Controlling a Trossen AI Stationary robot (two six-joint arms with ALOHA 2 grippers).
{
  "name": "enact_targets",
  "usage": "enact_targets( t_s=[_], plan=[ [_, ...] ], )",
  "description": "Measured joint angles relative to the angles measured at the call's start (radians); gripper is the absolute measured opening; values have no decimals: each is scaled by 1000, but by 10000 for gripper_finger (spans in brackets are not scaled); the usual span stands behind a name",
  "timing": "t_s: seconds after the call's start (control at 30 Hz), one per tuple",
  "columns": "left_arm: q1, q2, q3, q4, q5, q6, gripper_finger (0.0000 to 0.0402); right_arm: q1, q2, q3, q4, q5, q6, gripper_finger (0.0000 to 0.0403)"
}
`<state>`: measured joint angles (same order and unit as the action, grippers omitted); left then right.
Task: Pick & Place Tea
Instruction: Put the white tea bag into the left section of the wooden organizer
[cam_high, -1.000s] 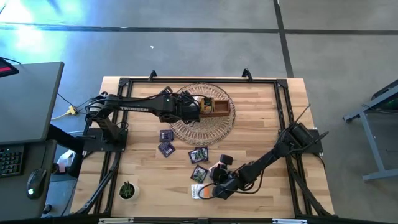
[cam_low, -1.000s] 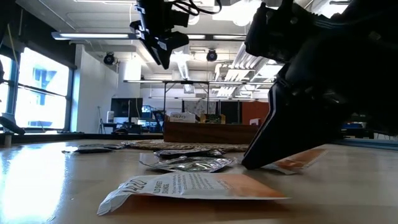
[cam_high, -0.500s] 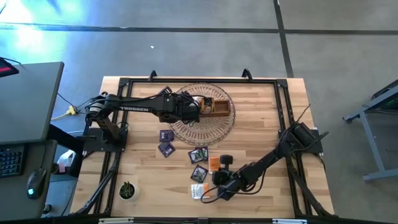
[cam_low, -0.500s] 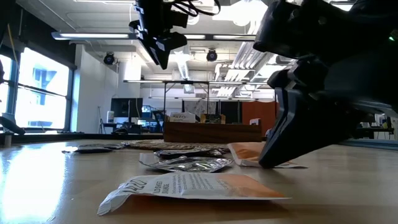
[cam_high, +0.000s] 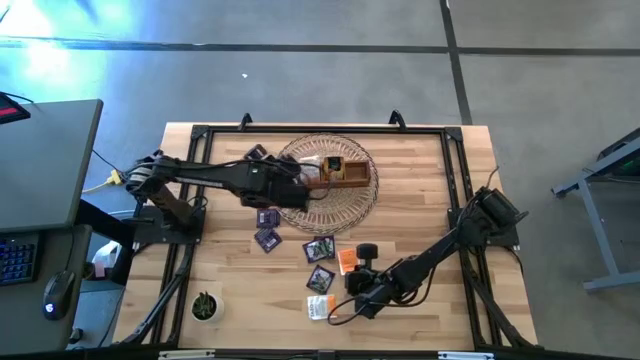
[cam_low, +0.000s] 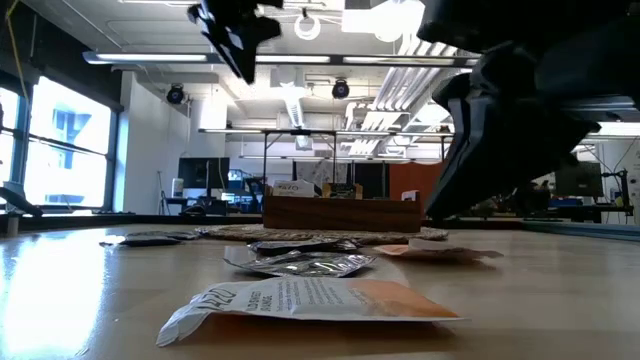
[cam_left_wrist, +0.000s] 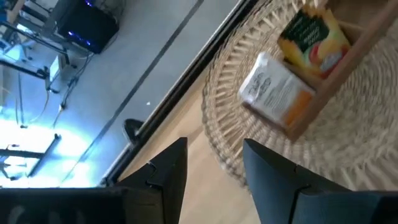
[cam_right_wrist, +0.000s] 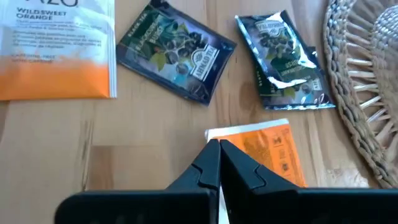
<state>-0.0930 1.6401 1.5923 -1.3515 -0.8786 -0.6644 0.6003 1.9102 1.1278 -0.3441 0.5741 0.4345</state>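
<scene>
Presently the right gripper (cam_right_wrist: 219, 149) is shut just above the orange sachet (cam_right_wrist: 273, 152) at lower centre, nearest arm.

Box (cam_high: 338, 172) sat in basket (cam_high: 300, 205), mid-table. Sachets (cam_high: 320, 249) lay on table (cam_high: 420, 190) before basket; plant (cam_high: 205, 305) at front left corner.
</scene>
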Motion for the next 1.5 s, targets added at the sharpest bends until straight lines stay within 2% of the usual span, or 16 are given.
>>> enact_targets(
  t_s=[0.13, 0.27, 0.33, 0.53, 0.77, 0.83, 0.93, 1.1, 1.2, 1.27, 1.5],
  plan=[
    [-21, -4, 3, -11, -2, -34, 152, -8, 0, 0, 19, 16, -43, 1],
    [-27, 2, 5, -28, 96, -16, 152, -18, 0, 1, 17, -55, -62, 5],
    [-26, 17, 3, -30, 106, -18, 152, -18, -1, 1, 19, -70, -87, 13],
    [-25, 31, 3, -10, 93, -21, 152, -15, -1, 1, 11, -120, -122, 66],
    [-25, 30, 4, -12, 106, -21, 152, -17, 7, 1, -45, -31, -125, 139],
    [-25, 29, 4, -13, 105, -21, 152, -22, 17, 2, -42, -33, -125, 155],
    [-25, 29, 4, -14, 104, -20, 152, -26, 42, 2, -39, -62, -124, 176],
    [-25, 29, 4, -20, 92, -19, 152, -24, 71, 7, -36, -18, -134, 191],
    [-25, 29, 4, -24, 87, -18, 152, -23, 75, 6, -44, 28, -146, 184],
    [-25, 29, 4, -37, 87, -17, 152, -28, 77, 6, -49, 38, -148, 165],
    [-25, 29, 4, -46, 88, -21, 152, -96, 75, 7, -71, -103, -186, 44]
  ],
)
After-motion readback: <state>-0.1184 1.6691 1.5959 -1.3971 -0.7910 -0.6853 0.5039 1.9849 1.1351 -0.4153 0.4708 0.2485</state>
